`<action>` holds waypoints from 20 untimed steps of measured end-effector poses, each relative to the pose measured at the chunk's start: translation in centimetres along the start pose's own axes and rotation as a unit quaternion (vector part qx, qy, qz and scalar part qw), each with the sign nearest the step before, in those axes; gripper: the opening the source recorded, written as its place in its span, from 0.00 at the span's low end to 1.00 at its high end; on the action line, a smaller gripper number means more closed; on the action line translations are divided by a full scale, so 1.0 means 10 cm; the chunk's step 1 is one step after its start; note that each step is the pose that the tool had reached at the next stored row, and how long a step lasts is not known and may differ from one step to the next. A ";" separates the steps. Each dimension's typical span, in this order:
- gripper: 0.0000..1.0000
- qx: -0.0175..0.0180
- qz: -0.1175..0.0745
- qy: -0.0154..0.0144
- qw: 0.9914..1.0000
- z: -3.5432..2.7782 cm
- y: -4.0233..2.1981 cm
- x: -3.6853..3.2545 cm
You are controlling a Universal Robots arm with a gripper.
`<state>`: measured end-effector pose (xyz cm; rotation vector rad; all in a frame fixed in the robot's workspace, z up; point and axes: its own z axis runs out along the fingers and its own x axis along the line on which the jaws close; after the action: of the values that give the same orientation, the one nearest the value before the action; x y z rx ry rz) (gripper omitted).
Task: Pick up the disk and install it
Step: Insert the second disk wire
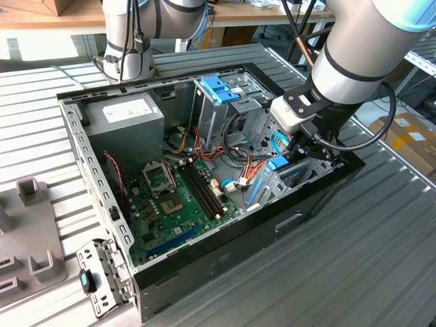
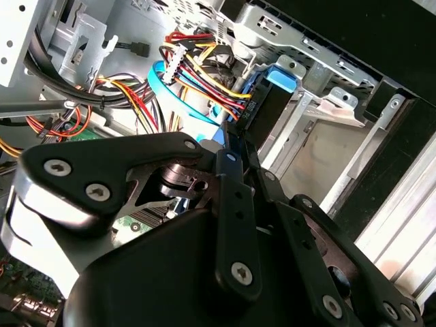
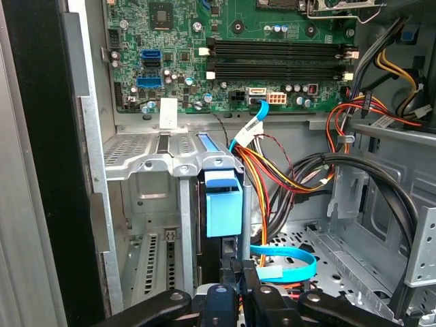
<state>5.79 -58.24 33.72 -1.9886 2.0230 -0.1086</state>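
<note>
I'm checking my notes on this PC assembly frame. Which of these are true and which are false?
1. The computer case lies open with its motherboard exposed. True.
2. The gripper hovers over the power-supply box. False: it is down at the drive bay, at the exterior view's right end of the case.
3. The disk lies on the table outside the case. False: it stands in the drive bay, right by the gripper.
4. A flat blue cable lies in the case close to the gripper. True.
</note>
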 end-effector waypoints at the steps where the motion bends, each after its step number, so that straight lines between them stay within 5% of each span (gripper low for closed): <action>1: 0.17 0.000 0.000 0.000 1.000 0.001 0.000 0.000; 7: 0.24 0.000 0.000 0.000 1.000 -0.005 -0.002 0.000; 14: 0.24 0.000 0.000 0.000 1.000 -0.156 -0.043 -0.026; 20: 0.24 0.000 0.000 0.000 1.000 -0.175 -0.049 -0.037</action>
<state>5.80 -58.16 35.57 -1.9886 2.0229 -0.1084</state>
